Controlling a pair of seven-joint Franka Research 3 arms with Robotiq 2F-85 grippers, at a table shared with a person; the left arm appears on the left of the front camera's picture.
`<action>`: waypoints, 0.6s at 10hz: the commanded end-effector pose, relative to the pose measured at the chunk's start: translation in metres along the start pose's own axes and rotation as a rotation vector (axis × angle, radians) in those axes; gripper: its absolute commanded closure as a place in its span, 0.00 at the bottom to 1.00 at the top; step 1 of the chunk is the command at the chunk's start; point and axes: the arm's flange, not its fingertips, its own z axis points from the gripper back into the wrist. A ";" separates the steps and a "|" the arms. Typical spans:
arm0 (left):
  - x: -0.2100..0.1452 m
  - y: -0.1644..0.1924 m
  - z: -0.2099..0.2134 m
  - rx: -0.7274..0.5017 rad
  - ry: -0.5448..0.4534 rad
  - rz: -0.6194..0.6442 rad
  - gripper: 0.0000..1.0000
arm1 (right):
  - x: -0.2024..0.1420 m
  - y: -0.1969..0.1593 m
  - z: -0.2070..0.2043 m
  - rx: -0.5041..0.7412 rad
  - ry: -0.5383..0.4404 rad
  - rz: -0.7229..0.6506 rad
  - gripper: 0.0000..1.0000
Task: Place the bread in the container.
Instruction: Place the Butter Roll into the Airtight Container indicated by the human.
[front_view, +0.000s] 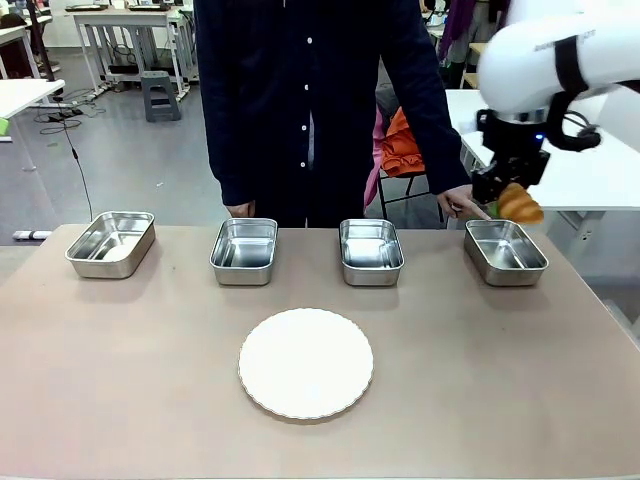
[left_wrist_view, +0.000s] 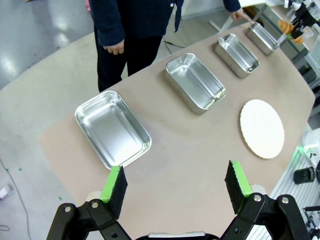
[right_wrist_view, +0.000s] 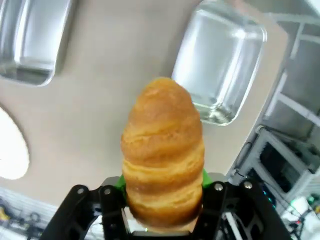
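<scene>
1. I have the right gripper (front_view: 510, 195) up in the air above the desk's (front_view: 150, 380) far right corner, its fingers closed tight on the bread (front_view: 521, 204); the croissant hangs clear of the surface, above the far rim of the last pan.
2. From the right wrist I see the bread (right_wrist_view: 163, 150) standing up between the fingers of that gripper (right_wrist_view: 162, 200), ridged crust facing me, with green pad edges just peeking out on either side of it.
3. The container (front_view: 505, 251) sits at the right end of a row of four steel pans along the far edge of the desk. In the right wrist view it (right_wrist_view: 220, 67) lies beyond the tip of the croissant and off to one side, bare inside.
4. The other three pans, the left-end pan (front_view: 111, 242), the second pan (front_view: 244, 250) and the third pan (front_view: 371, 251), hold nothing that I can see.
5. A round white plate (front_view: 306, 362) rests near the middle of the desk, closer to my edge than the pans, nothing on it.
6. My left gripper (left_wrist_view: 175, 187) is high over the desk's left end, fingers spread wide and holding nothing, green pads (left_wrist_view: 114, 186) facing each other.
7. A person stands at the far edge; the person's hand (front_view: 462, 206) rests just beside the container's far left corner, close to the bread.
</scene>
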 end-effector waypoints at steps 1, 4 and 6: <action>0.000 0.000 0.001 -0.009 -0.010 -0.009 0.00 | 0.001 -0.026 -0.026 0.038 -0.051 -0.091 0.59; 0.000 0.000 0.001 -0.009 -0.010 -0.009 0.00 | 0.003 -0.061 -0.066 0.057 -0.092 -0.159 0.59; 0.000 0.000 0.001 -0.009 -0.010 -0.009 0.00 | 0.007 -0.069 -0.087 0.077 -0.097 -0.172 0.59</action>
